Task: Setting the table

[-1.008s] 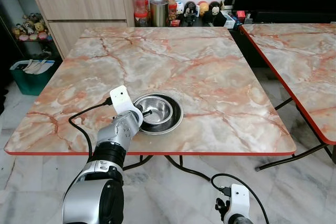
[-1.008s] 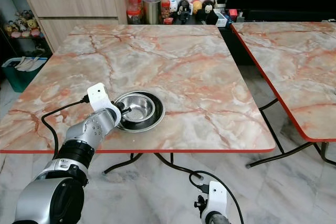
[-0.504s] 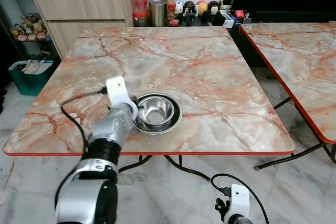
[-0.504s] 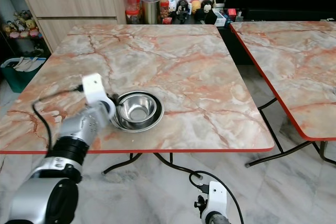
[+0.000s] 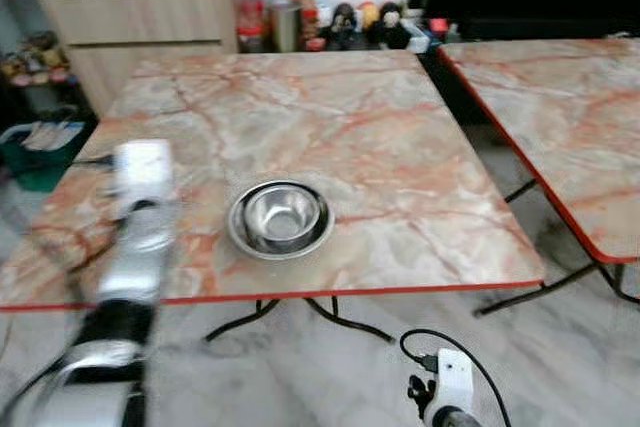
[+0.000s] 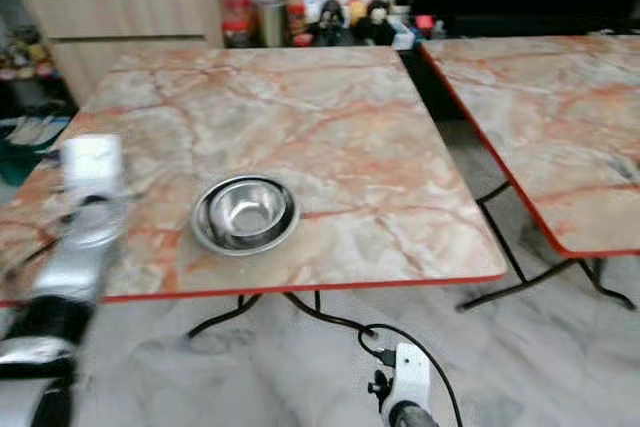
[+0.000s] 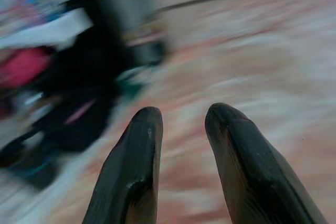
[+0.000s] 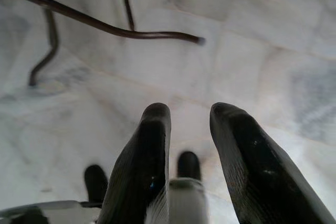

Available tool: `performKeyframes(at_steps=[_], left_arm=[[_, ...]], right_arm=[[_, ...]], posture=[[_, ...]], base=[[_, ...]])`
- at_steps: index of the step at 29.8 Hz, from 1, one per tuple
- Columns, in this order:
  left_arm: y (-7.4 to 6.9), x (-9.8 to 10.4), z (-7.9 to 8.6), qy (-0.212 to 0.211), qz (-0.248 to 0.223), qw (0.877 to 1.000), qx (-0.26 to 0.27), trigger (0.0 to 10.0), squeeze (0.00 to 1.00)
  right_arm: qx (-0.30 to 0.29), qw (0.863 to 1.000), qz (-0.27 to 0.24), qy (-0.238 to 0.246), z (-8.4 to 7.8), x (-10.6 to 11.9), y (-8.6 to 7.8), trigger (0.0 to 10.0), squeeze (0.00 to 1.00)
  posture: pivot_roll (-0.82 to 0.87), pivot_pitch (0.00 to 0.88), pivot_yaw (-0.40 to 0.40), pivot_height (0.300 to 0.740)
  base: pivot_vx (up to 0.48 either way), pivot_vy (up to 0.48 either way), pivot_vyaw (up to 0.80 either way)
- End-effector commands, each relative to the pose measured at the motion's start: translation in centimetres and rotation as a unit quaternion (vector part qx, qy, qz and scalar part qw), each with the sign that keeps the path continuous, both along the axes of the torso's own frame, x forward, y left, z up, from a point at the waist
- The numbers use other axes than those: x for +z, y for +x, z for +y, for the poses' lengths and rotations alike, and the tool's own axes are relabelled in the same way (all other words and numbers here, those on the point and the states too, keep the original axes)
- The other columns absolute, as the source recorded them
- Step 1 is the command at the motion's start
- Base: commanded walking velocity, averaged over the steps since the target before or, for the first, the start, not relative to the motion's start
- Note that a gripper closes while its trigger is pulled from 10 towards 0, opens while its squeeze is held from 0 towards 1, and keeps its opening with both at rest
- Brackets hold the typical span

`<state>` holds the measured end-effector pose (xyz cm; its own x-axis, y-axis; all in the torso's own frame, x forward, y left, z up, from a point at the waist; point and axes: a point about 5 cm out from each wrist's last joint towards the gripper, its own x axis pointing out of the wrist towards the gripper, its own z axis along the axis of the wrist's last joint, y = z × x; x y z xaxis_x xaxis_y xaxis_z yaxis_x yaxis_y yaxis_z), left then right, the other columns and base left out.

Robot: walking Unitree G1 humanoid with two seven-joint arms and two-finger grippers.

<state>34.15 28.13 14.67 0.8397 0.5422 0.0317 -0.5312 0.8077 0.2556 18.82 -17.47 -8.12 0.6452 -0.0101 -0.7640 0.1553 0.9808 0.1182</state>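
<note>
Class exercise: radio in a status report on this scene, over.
Left gripper open, empty, beside the bowls. Right gripper open, idle over floor. Bowl nested in wider bowl on table. Nothing in the way.

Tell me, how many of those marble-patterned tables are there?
2. One marble table stands right before the robot, with nested steel bowls near its front edge. A second table stands to the right, cut off by the frame. Others beyond the frame cannot be ruled out.

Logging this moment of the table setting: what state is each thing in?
Steel bowl: upright, empty, nested in the plate.
Plate: flat on the marble table, near its front edge.
Left gripper: open, empty, apart from the bowl.
Right gripper: open, empty, hanging over the floor.
</note>
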Motion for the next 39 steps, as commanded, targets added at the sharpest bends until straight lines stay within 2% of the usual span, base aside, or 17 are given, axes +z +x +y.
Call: performKeyframes(at_steps=[1, 3, 4, 5, 7, 11, 14, 16, 20, 22, 24, 25, 26, 28, 35, 37, 39], left_arm=[[-0.8, -0.6, 1.2, 0.025, 0.002, 0.999, 0.028, 10.0, 0.0], [-2.2, -1.3, 3.3, 0.039, 0.008, 0.997, 0.073, 10.0, 0.0], [-2.2, -1.3, 3.3, 0.039, 0.008, 0.997, 0.073, 10.0, 0.0], [-3.3, -2.1, 4.9, 0.055, 0.026, 0.992, 0.109, 10.0, 0.0], [-4.5, -3.1, 6.3, 0.066, 0.053, 0.987, 0.139, 10.0, 0.0], [-7.7, -5.9, 8.9, 0.117, 0.15, 0.96, 0.204, 10.0, 0.0], [-9.1, -7.3, 9.5, 0.118, 0.184, 0.95, 0.225, 10.0, 0.0], [-11.1, -9.6, 9.7, 0.089, 0.235, 0.937, 0.243, 10.0, 0.0], [-12.1, -11.4, 9.2, 0.07, 0.274, 0.931, 0.232, 10.0, 0.0], [-12.6, -14.3, 6.9, 0.024, 0.331, 0.929, 0.165, 10.0, 0.0], [-12.5, -15.8, 4.9, -0.037, 0.337, 0.934, 0.115, 10.0, 0.0], [-12.5, -15.8, 4.9, -0.037, 0.337, 0.934, 0.115, 10.0, 0.0], [-12.0, -17.0, 2.5, -0.051, 0.349, 0.935, 0.034, 10.0, 0.0], [-11.7, -17.8, 0.7, -0.05, 0.366, 0.929, -0.027, 10.0, 0.0], [-12.0, -19.4, -2.8, -0.107, 0.382, 0.912, -0.103, 10.0, 0.0], [-12.5, -20.3, -4.5, -0.117, 0.403, 0.897, -0.142, 10.0, 0.0], [-12.8, -20.6, -5.0, -0.116, 0.411, 0.892, -0.15, 10.0, 0.0]], right_arm=[[0.003, 1.0, -0.008, 0.005, 0.5, 0.2, 0.5, 10.0, 0.0], [0.003, 1.0, -0.008, 0.006, 0.5, 0.2, 0.5, 10.0, 0.0], [0.003, 1.0, -0.008, 0.006, 0.5, 0.2, 0.5, 10.0, 0.0], [0.004, 1.0, -0.009, 0.006, 0.6, 0.2, 0.6, 10.0, 0.0], [0.005, 1.0, -0.009, 0.006, 0.7, 0.3, 0.6, 10.0, 0.0], [0.004, 1.0, -0.008, 0.006, 0.7, 0.2, 0.5, 10.0, 0.0], [0.003, 1.0, -0.007, 0.006, 0.7, 0.1, 0.4, 10.0, 0.0], [0.002, 1.0, -0.004, 0.006, 0.7, 0.0, 0.1, 10.0, 0.0], [0.001, 1.0, -0.002, 0.007, 0.8, 0.0, 0.1, 10.0, 0.0], [0.0, 1.0, -0.001, 0.007, 0.8, 0.0, 0.0, 10.0, 0.0], [-0.002, 1.0, 0.0, 0.007, 0.8, -0.1, 0.0, 10.0, 0.0], [-0.002, 1.0, 0.0, 0.007, 0.8, -0.1, 0.0, 10.0, 0.0], [-0.002, 1.0, 0.001, 0.007, 0.8, -0.1, -0.1, 10.0, 0.0], [-0.002, 1.0, 0.001, 0.007, 0.7, -0.1, -0.1, 10.0, 0.0], [0.0, 1.0, 0.003, 0.006, 0.7, -0.1, 0.0, 10.0, 0.0], [0.0, 1.0, 0.002, 0.006, 0.6, 0.0, 0.0, 10.0, 0.0], [0.0, 1.0, 0.002, 0.006, 0.6, 0.0, 0.1, 10.0, 0.0]], posture=[[0.0, 0.0, -0.016, 0.736], [0.01, 0.0, -0.016, 0.736], [0.01, 0.0, -0.016, 0.736], [0.01, 0.0, -0.014, 0.736], [0.01, 0.0, -0.014, 0.736], [0.01, 0.0, -0.012, 0.736], [0.01, 0.0, -0.01, 0.736], [0.01, 0.0, -0.007, 0.736], [0.01, 0.0, -0.005, 0.736], [0.0, 0.0, 0.0, 0.736], [0.01, 0.0, -0.001, 0.736], [0.01, 0.0, -0.001, 0.736], [0.0, 0.0, -0.002, 0.736], [0.0, 0.0, -0.004, 0.736], [0.0, 0.0, -0.005, 0.736], [-0.01, 0.0, -0.005, 0.736], [-0.01, 0.0, -0.006, 0.736]], base=[[0.0, 0.0, 0.0], [0.0, 0.0, 0.0], [0.0, 0.0, 0.0], [0.0, 0.0, 0.0], [0.0, 0.0, 0.0], [0.0, 0.0, 0.0], [0.0, 0.0, 0.0], [0.0, 0.0, 0.0], [0.0, 0.0, 0.0], [0.0, 0.0, 0.0], [0.0, 0.0, 0.0], [0.0, 0.0, 0.0], [0.0, 0.0, 0.0], [0.0, 0.0, 0.0], [0.0, 0.0, 0.0], [0.0, 0.0, 0.0], [0.0, 0.0, 0.0]])
